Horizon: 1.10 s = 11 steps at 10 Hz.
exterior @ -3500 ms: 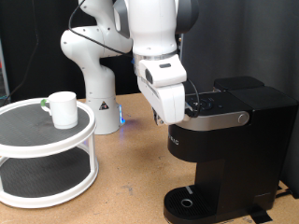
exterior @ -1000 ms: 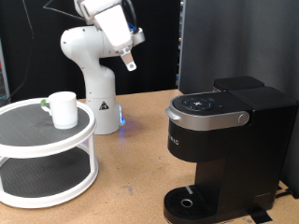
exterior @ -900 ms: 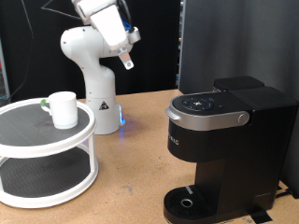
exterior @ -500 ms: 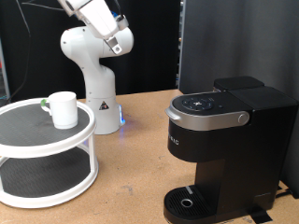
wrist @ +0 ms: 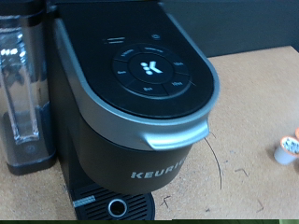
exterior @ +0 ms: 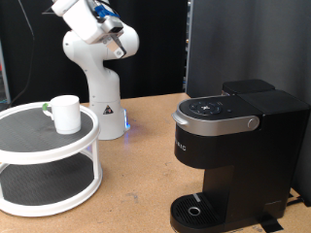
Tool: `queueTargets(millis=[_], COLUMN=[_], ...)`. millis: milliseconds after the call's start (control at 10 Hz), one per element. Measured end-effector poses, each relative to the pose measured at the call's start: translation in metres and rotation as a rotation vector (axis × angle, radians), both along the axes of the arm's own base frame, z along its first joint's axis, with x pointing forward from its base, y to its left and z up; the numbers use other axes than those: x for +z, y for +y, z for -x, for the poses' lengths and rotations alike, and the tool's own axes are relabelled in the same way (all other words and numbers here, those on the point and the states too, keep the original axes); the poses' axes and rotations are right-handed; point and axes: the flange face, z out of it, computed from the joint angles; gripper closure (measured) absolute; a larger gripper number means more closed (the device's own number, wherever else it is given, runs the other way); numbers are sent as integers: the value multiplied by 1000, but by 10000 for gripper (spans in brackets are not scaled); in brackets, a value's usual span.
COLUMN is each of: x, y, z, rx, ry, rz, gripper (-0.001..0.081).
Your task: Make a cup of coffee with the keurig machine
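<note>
**Arm lifted away from the closed coffee maker, cup waiting on the stand**

The keurig machine (exterior: 236, 155) stands at the right of the exterior view on the wooden surface (exterior: 136, 194), where it stood in every earlier frame, its lid down and its silver-grey handle (exterior: 222, 123) facing the near left. Its body is upright, tall axis vertical, with the round drip base (exterior: 199, 210) at the near foot holding nothing. In the wrist view the machine (wrist: 131, 103) is seen from above: the round buttons (wrist: 152, 67) on the lid, the logo on the front and the clear water tank (wrist: 22, 89) at its side.

The cup (exterior: 65, 114) sits upright on the top tier of the white two-tier round stand (exterior: 49, 155) at the left, unmoved, its handle with the green mark (exterior: 46, 107) pointing left.

What has changed is the arm (exterior: 92, 58). Three and a half seconds ago the claw was pressed down at the machine's lid; a second ago it hung high above the middle of the scene; now the wrist has swung further up and left to the top edge of the exterior view, and the claw itself can be made out, but whether it is open or closed I cannot tell

A small white pod with an orange top (wrist: 290, 148) lies on the surface at the edge of the wrist view
</note>
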Motion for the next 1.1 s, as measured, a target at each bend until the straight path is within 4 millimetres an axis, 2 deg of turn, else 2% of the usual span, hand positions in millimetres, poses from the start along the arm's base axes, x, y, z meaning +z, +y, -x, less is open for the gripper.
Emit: queueTargets(millis=[100, 600, 900, 1100], x=[-2, -5, -8, -14], y=[-3, -23, -26, -31], z=[4, 35, 28, 37], rx=[-30, 158, -17, -73], ry=[34, 121, 34, 52], rz=[-23, -4, -93, -155], gripper=[802, 802, 802, 802])
